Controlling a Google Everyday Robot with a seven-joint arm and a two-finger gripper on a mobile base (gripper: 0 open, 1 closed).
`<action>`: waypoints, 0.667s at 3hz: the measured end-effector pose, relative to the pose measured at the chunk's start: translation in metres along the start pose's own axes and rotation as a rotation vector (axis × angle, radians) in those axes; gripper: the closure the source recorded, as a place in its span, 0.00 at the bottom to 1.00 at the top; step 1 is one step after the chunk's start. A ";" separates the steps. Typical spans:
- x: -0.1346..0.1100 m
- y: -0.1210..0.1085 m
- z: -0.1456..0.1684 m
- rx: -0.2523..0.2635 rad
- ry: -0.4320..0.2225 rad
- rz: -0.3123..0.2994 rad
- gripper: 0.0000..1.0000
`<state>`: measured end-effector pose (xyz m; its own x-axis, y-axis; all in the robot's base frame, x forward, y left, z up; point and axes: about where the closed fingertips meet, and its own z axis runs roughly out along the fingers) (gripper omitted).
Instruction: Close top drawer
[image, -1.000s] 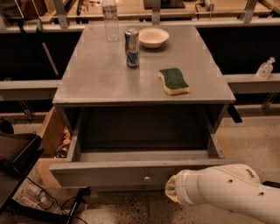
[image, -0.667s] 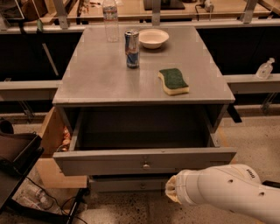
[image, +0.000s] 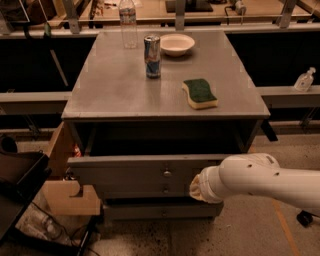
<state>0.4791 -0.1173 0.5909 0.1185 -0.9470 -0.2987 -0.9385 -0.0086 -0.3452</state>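
Observation:
The top drawer (image: 125, 172) is a wide grey drawer with a small round metal knob (image: 167, 173) at its centre. It stands well out from the cabinet, and a dark gap shows behind its front. My gripper (image: 196, 186) is at the end of the white arm (image: 260, 181) that comes in from the right. It is against the right part of the drawer front, just right of the knob, and the wrist hides it. Two other knobbed drawers (image: 162, 214) sit below.
On the cabinet top (image: 110, 85) stand a can (image: 152, 56), a white bowl (image: 176, 44), a clear bottle (image: 128, 17) and a green sponge (image: 200, 93). A cardboard box (image: 62, 192) and a dark bin (image: 15, 185) are at the left. A small bottle (image: 303, 80) is on the right ledge.
The top drawer has slid partway back into the cabinet, from wide open to about half open. My arm has moved forward with the drawer front.

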 end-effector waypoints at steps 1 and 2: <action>0.000 0.001 0.000 0.000 0.000 0.000 1.00; 0.004 -0.026 0.008 0.007 -0.006 -0.009 1.00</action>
<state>0.5065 -0.1180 0.5919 0.1289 -0.9449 -0.3008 -0.9350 -0.0147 -0.3544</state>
